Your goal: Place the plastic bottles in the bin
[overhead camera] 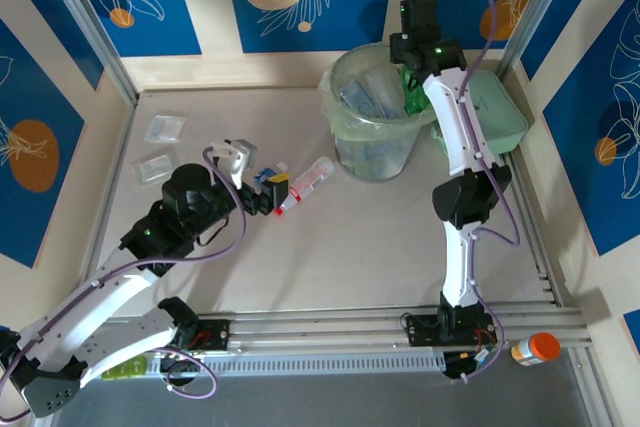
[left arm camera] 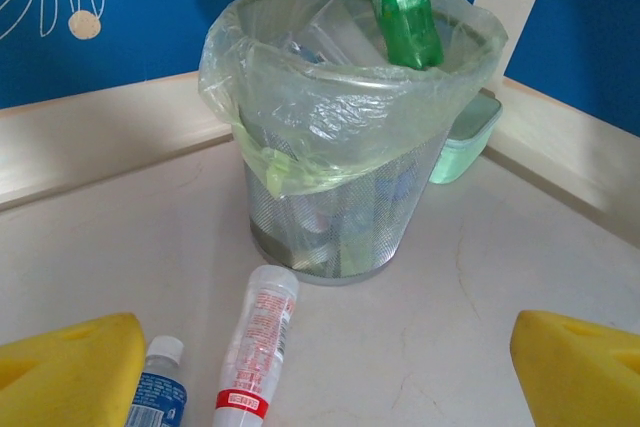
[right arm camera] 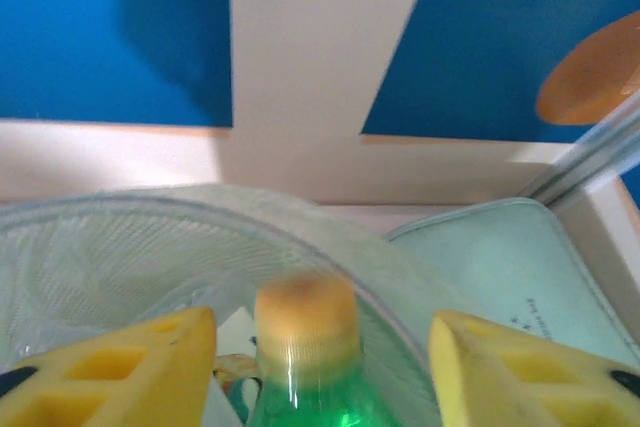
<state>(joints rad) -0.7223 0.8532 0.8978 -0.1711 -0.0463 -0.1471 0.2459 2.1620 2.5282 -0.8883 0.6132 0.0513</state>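
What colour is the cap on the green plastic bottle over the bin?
Yellowish-orange; the cap shows best in the right wrist view.

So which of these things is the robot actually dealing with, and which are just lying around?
Part of the job: the bin; green bottle at its mouth; white red-capped bottle and blue-labelled bottle on the table.
Just lying about: pale-green lidded box beside the bin; flat clear packets at the table's far left.
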